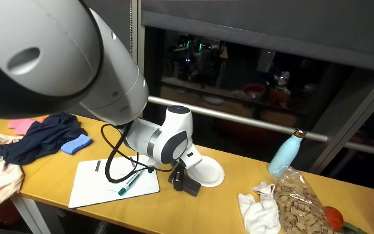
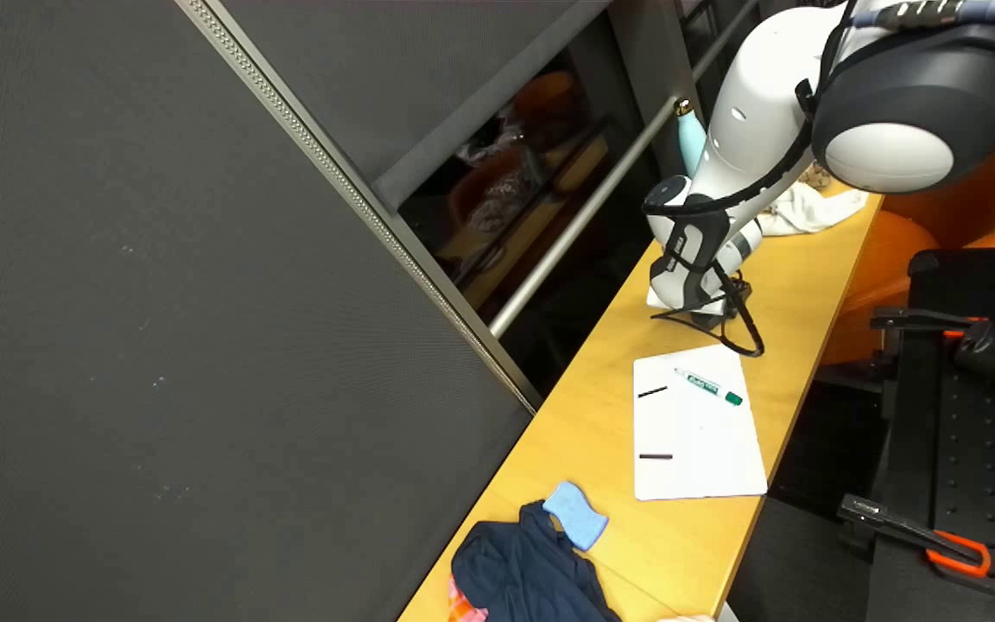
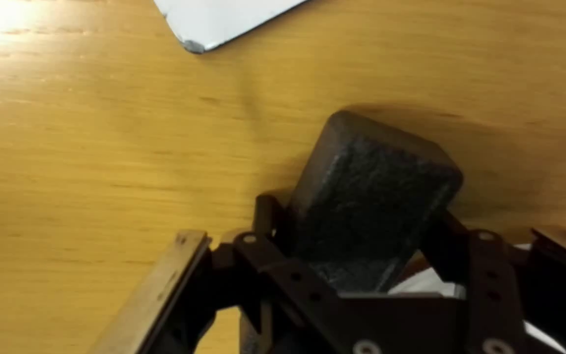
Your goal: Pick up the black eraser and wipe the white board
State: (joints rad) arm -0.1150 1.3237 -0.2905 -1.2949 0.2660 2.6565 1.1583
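While the gripper (image 3: pixel 356 221) held the black eraser (image 3: pixel 376 189) by two sides, down at the table (image 1: pixel 222 208), the eraser was just beside the round white plate (image 1: pixel 209 170) and near, but apart from, the white board (image 1: pixel 89 187), on which a green-capped marker (image 1: pixel 129 184) lay aslant in both exterior views.

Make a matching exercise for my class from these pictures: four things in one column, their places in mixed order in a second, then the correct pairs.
Things
1. black eraser
2. green marker
3. light blue bottle
4. blue sponge

Places
A. next to the clear bag
B. lying on the white board
C. next to the dark blue cloth
D. between the two sides of the pincer

Right pairs: 1-D, 2-B, 3-A, 4-C
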